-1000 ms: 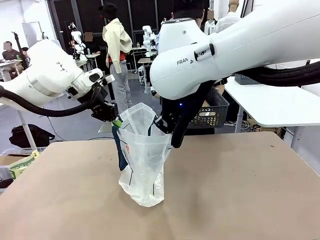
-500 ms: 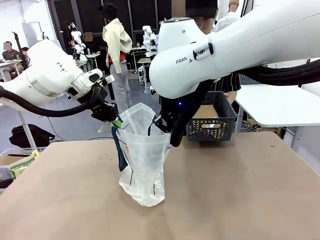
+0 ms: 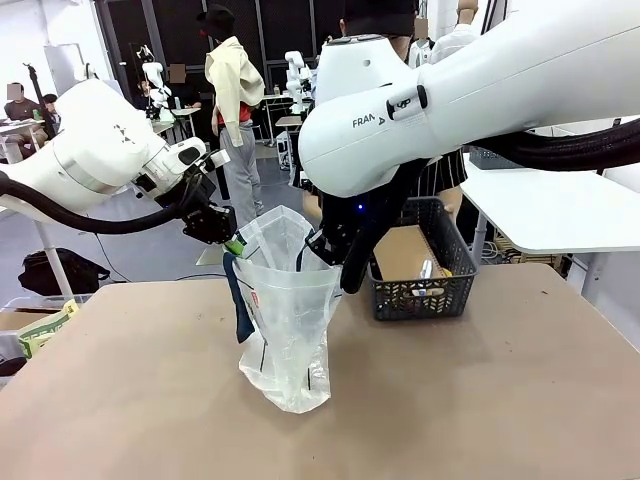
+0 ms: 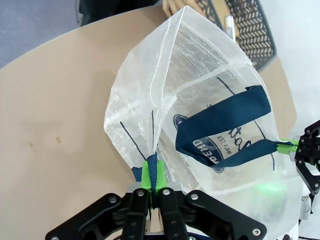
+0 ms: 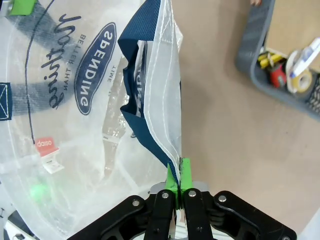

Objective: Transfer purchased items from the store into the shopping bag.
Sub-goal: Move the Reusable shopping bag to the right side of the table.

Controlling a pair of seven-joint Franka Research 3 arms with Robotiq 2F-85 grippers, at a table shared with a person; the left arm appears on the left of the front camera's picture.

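Pinching shopping bag point(image 3: 285, 320) rim — left hand point(image 4: 154, 177), right hand point(image 5: 178, 175) clamped | basket point(image 3: 420, 300) beyond right hand

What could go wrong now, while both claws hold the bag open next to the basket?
1. The left claw and right claw pinch only thin edges of the shopping bag; dropped packets might pull it free.
2. The right arm hangs between the basket and the bag mouth, so a reaching hand may bump it.

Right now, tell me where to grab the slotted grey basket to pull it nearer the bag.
Take the near wall's top rim of the basket, coming straight down from above: it stands upright and open, so its thin wall looks pinchable.
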